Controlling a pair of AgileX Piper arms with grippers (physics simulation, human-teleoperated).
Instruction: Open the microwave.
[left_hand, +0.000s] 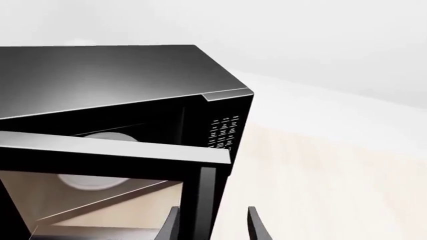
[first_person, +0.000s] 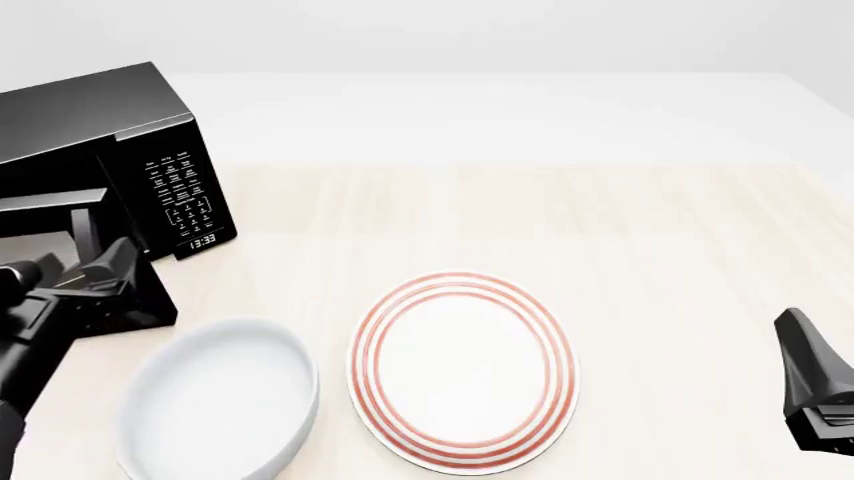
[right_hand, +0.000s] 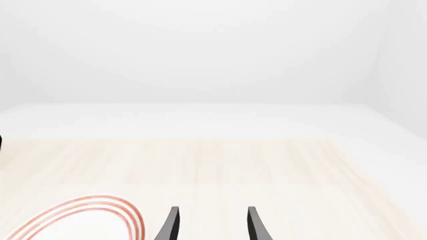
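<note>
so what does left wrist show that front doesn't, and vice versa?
Left wrist only: the grey turntable inside the cavity, seen past the partly open door, whose free edge sits between the left gripper fingertips.

Front only: the white bowl, the red-ringed plate, the clock display and the right gripper idle at the right edge.

Both: the microwave, its button panel and the light table.

I cannot read the microwave (left_hand: 127, 85) button labels (left_hand: 223, 131); beyond my left fingers (left_hand: 168, 226), its door (left_hand: 100, 165) runs off-frame.
</note>
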